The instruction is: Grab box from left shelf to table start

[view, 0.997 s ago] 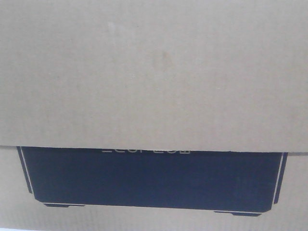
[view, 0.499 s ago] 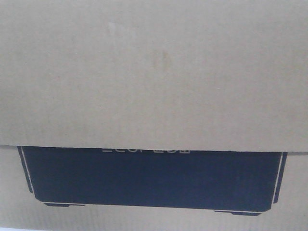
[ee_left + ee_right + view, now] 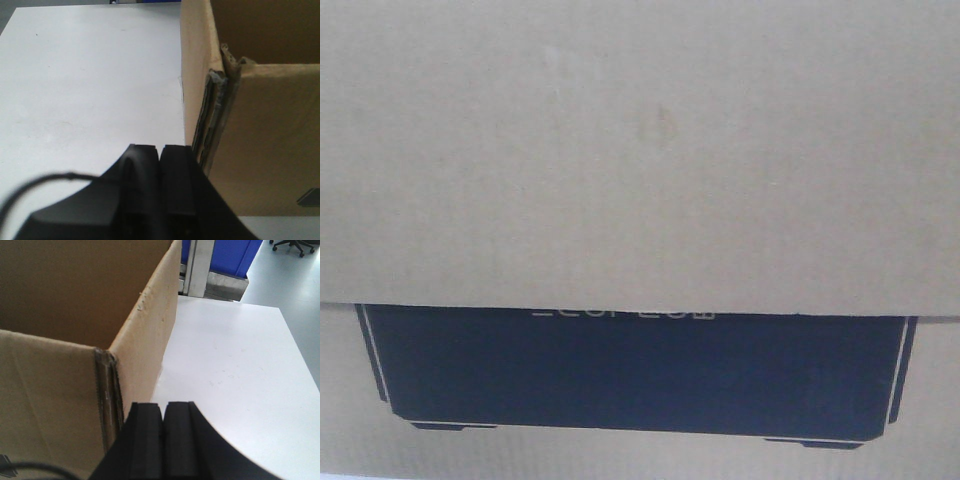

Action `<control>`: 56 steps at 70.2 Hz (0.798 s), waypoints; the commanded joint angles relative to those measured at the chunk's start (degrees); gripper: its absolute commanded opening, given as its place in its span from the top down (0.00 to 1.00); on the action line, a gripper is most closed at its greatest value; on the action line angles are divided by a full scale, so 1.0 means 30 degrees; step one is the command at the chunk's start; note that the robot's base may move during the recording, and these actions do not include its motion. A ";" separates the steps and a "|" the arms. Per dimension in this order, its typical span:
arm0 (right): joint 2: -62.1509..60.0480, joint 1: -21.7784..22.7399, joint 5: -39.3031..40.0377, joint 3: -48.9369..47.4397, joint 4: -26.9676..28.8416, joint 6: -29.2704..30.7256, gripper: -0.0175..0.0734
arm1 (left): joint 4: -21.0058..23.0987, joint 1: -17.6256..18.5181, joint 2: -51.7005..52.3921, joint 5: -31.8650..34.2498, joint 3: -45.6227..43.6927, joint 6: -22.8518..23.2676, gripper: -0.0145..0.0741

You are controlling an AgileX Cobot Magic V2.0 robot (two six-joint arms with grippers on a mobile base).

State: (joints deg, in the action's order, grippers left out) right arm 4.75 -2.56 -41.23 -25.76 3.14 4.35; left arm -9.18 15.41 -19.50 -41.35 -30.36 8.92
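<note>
Nothing has shifted in my front view since the earlier frames: the box [image 3: 640, 150] fills it as before, its black printed panel [image 3: 635, 370] low in the frame. Nearest my left wrist camera, the left claw [image 3: 160, 185] has its pads pressed together on nothing, just beside the box's torn corner. My right claw [image 3: 162, 440] is likewise closed and empty, beside the opposite corner. Between them the open-topped box stands on the white tabletop [image 3: 90, 85]. Beyond it, blue panels [image 3: 230, 255] and grey floor [image 3: 295, 295].
</note>
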 commanded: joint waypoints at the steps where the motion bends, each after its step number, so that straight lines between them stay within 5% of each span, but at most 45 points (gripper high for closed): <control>1: 0.0283 0.0002 0.1492 -0.0476 -0.0171 -0.0025 0.73 | -0.0178 -0.0035 -0.0149 0.1658 -0.0521 -0.0020 0.95; 30: 0.0283 0.0002 0.1492 -0.0476 -0.0171 -0.0025 0.73 | 0.0518 -0.0062 -0.0026 0.1922 -0.0386 -0.0020 0.95; 37: 0.0283 0.0002 0.1492 -0.0476 -0.0171 -0.0025 0.73 | 0.2355 -0.0422 0.0587 0.2195 -0.0104 -0.2116 0.95; 42: 0.0283 0.0002 0.1492 -0.0476 -0.0171 -0.0025 0.73 | 0.3414 -0.1153 0.1289 0.3037 0.0587 -0.3371 0.95; 56: 0.0283 0.0002 0.1492 -0.0476 -0.0171 -0.0025 0.73 | 0.4273 -0.3345 0.4400 0.7998 0.4683 -0.3411 0.95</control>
State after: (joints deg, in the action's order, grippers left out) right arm 4.75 -2.56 -41.23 -25.76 3.14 4.35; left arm 2.40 7.27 -9.12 -28.84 -19.69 -0.67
